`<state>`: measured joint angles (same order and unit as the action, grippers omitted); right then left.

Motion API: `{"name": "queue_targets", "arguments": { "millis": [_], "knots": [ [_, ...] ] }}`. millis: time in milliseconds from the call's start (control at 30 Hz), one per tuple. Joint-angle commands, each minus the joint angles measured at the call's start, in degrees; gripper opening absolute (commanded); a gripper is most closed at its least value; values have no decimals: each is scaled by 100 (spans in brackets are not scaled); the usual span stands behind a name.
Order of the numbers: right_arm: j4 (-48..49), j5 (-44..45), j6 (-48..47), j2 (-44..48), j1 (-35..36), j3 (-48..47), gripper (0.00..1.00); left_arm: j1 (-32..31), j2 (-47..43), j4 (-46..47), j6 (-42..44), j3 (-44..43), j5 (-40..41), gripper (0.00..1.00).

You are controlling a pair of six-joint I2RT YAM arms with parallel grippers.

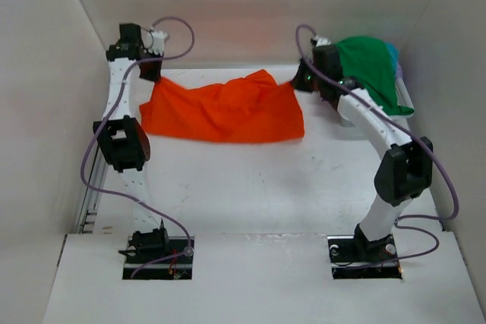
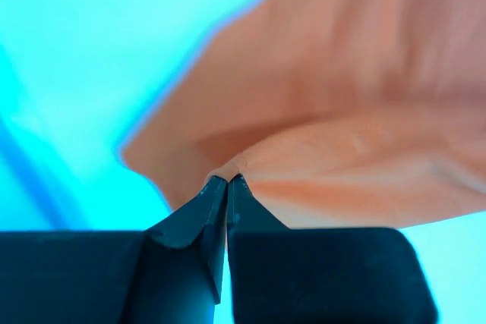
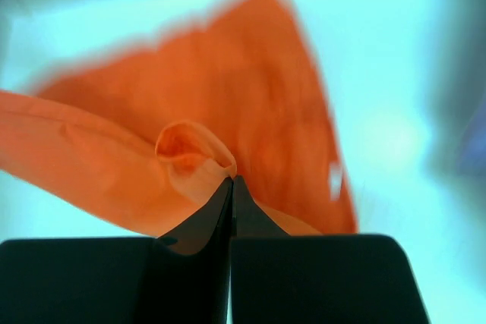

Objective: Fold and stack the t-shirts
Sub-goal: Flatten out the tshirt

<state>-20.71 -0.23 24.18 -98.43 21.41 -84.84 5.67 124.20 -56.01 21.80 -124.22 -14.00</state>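
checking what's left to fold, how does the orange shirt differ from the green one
The orange shirt is held up above the table; the green shirt is draped in a heap at the far right. The left gripper and right gripper pinch the orange shirt; neither holds the green shirt. Both are plain cloth, not yet neatly folded.

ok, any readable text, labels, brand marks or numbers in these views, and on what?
None readable.
orange t-shirt: plain, no print or tag showing.
dark green t-shirt: plain on the part in view.
left arm, right arm: no legible marking; anything there is too small to tell.
Both wrist views: blurred orange cloth up close, no lettering.
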Motion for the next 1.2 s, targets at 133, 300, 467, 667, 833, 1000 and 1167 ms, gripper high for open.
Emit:
{"name": "queue_targets", "arguments": {
  "millis": [133, 300, 467, 667, 833, 1000, 1167],
  "knots": [
    [40, 462, -863, 473, -581, -2511, 0, 623, -1326, 213, -545, -1404, -287, 0],
    [269, 620, -968, 1851, -502, -1013, 0, 1054, -2346, -137, -248, 0, -657, 0],
    [261, 989, -565, 3222, 121, 1535, 0, 1151, -3024, -577, 587, 2109, -482, 2],
    [-231, 1253, 700, 4419, 894, 3893, 0, 1072, -3525, -666, 1291, 4553, 212, 2],
    [-495, 1262, 1615, 4658, 1817, 4818, 0, 1142, -3693, -359, 1476, 5750, 705, 3],
    [-461, 1227, 1713, 4254, 2266, 4854, 0, 1239, -3816, -297, 1564, 6243, 802, 5],
    [-127, 1140, 1257, 3894, 2083, 4644, 0, 1335, -3868, -253, 1485, 6358, 732, 5]
  ]
}}
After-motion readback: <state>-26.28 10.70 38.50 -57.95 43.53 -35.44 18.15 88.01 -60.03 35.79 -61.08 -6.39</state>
